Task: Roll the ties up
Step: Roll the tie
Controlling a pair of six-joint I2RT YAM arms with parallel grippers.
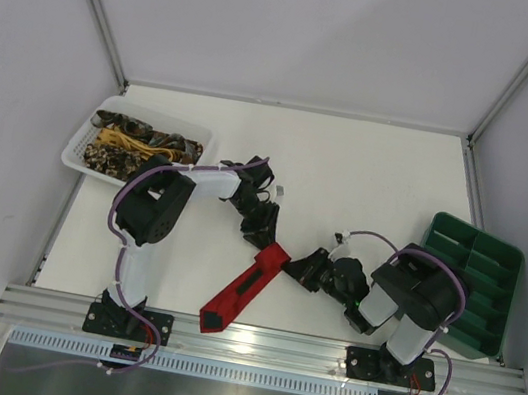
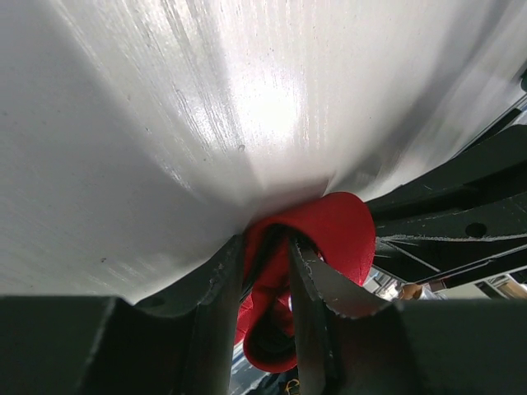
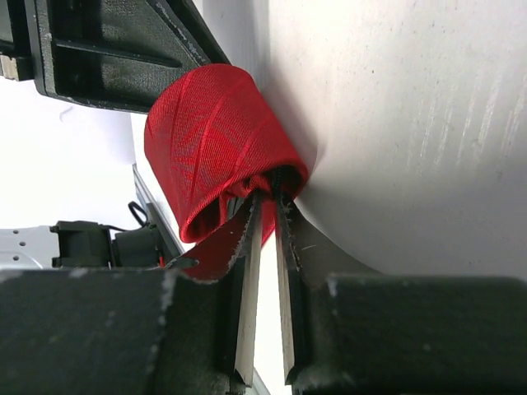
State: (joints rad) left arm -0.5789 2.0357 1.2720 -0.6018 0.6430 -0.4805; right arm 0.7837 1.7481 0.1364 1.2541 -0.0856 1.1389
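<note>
A red tie [image 1: 240, 295] lies on the white bench [image 1: 369, 175] between the two arm bases. Its pointed end is near the front edge, and its dark backing shows along the middle. The far end of the tie is curled into a small loose roll, and both arms meet there. The left pincer [image 1: 265, 238] comes down on the roll from the far side. In its wrist view, its fingers [image 2: 306, 280] are part open around loose folds of the red cloth, which bulges out to the right of them. The right pincer [image 1: 295, 267] reaches in from the right. In its wrist view, its two fingers [image 3: 249, 271] stand almost together, pinching the edge of the roll at their tips while the curl rises above them. Other ties [image 1: 135, 148], brown-gold and yellow, lie heaped in a white mesh basket [image 1: 79, 151] at the far left of the bench. A green tray [image 1: 506, 299] with compartments sits at the right edge, well apart from the red tie.
</note>
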